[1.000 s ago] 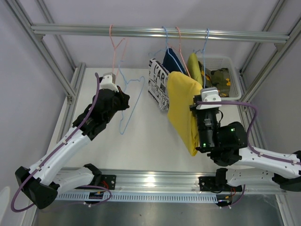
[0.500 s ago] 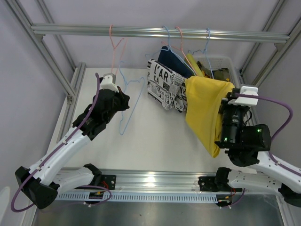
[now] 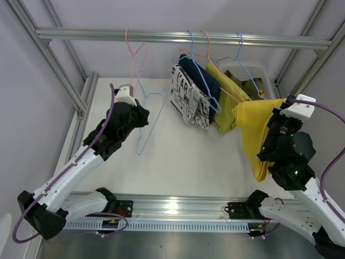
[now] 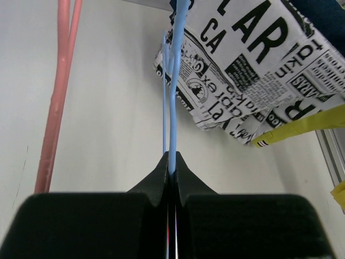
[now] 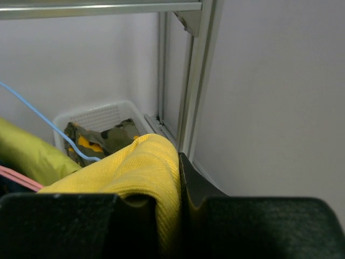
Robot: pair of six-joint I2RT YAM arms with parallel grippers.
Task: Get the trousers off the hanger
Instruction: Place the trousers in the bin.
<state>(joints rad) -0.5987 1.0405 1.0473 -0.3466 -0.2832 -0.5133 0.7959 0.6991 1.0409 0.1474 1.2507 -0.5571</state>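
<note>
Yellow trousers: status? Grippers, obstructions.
Left gripper shut on empty blue hanger. Right gripper shut on yellow trousers, still on the end of the pink hanger, being pulled off it. Olive trousers hang close beside.

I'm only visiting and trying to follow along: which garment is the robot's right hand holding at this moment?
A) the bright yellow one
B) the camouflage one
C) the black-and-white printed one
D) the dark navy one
A: the right hand is shut on the bright yellow trousers, which drape down from it, while the printed pair and the navy pair hang on hangers.
</note>
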